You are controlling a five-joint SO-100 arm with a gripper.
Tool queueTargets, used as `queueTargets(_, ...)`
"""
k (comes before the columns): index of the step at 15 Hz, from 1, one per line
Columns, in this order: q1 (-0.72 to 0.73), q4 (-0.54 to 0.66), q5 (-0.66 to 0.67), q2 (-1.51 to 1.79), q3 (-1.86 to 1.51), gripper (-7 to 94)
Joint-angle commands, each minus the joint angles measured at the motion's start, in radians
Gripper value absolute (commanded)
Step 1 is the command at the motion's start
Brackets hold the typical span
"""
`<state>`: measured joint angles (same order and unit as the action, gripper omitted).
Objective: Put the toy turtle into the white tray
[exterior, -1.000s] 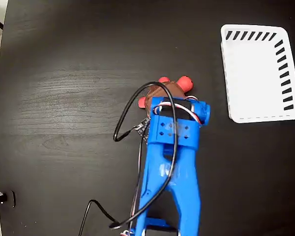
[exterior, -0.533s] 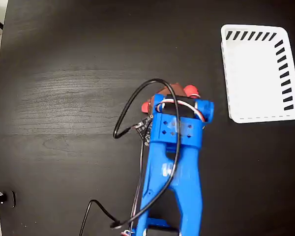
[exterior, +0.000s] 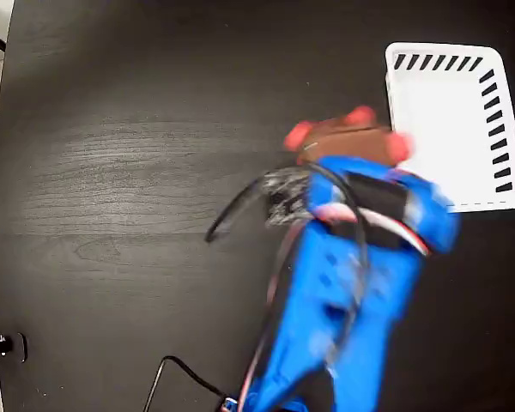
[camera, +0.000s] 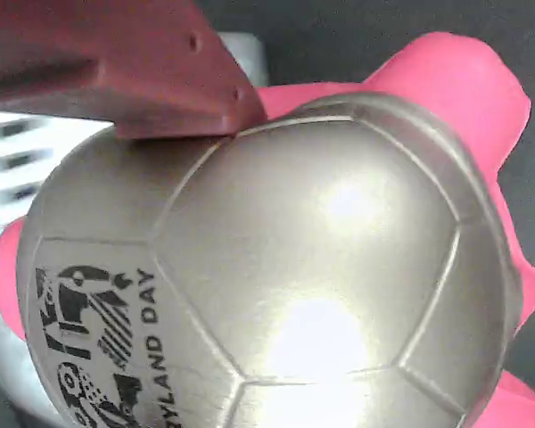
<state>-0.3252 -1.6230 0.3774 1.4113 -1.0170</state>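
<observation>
The toy turtle [exterior: 339,137] hangs above the black table, just left of the white tray [exterior: 451,129], with its red-pink legs sticking out past my blurred blue arm. My gripper [exterior: 352,156] is shut on it, mostly hidden under the wrist. In the wrist view the shiny domed shell [camera: 285,267] with its dark printed mark fills the frame. A dark red finger [camera: 134,71] presses on its top left. A blurred strip of the tray [camera: 13,147] shows behind the turtle at the left.
A black cable [exterior: 240,206] loops out left of the wrist over the dark wooden table [exterior: 112,172]. The table's left edge runs down the picture, with a small black fitting [exterior: 4,346] near the lower left corner.
The arm has swung up and to the right with the turtle in the gripper. The turtle has gone from the table's middle to right beside the tray's left wall.
</observation>
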Motion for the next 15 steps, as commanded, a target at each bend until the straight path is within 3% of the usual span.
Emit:
queueTargets(1,-0.095,-0.031,-0.089,-0.100,0.319,0)
queueTargets(7,-0.279,-0.058,-0.179,-0.583,0.908,0)
queueTargets(15,-0.311,0.006,-0.133,-0.776,0.930,1)
